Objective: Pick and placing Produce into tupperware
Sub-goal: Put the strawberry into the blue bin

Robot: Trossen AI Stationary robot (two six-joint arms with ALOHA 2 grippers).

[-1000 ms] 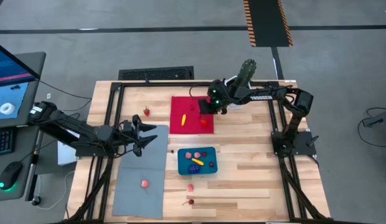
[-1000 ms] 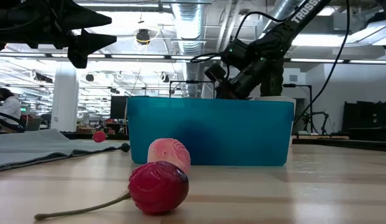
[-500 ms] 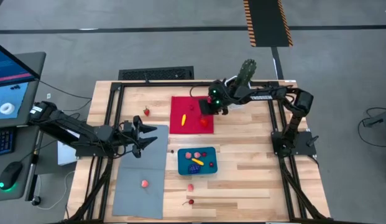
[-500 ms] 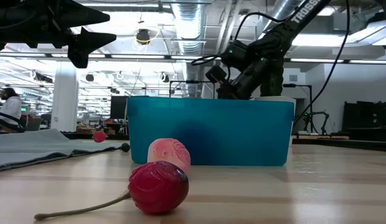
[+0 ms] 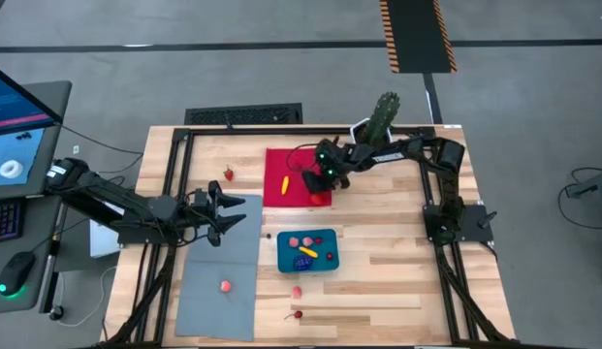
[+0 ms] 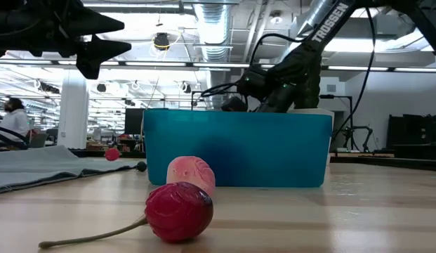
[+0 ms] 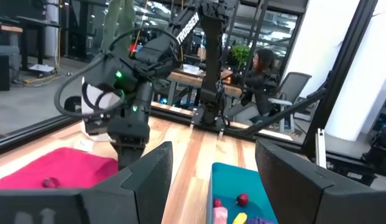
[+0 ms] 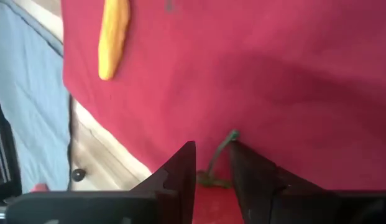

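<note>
My right gripper (image 5: 316,188) hangs low over the near right part of the red cloth (image 5: 281,199), tilted down and open. Its fingers stand on either side of a small red produce piece (image 8: 211,202) with a green stem (image 8: 221,148). A yellow piece (image 5: 285,184) lies on the cloth to its left. The teal tupperware (image 5: 308,251) stands near the table's middle and holds pink, yellow, red and dark purple pieces. My left gripper (image 5: 223,208) waits open above the far end of the grey mat (image 5: 218,291). My right gripper has the red piece (image 8: 211,202) between its two fingers, which come slanting down from the table's right. The piece lies on the red cloth. I cannot tell whether the fingers touch it.
A strawberry (image 5: 229,174) lies on the wood left of the cloth. A pink piece (image 5: 225,286) sits on the mat. Another pink piece (image 5: 297,291) and a stemmed cherry (image 5: 298,314) lie near the front edge. A cactus in a white pot (image 5: 383,116) stands at the far right.
My right gripper has come down toward the red cloth and a little toward the table's near left, ending over the red piece. Its finger gap looks unchanged.
</note>
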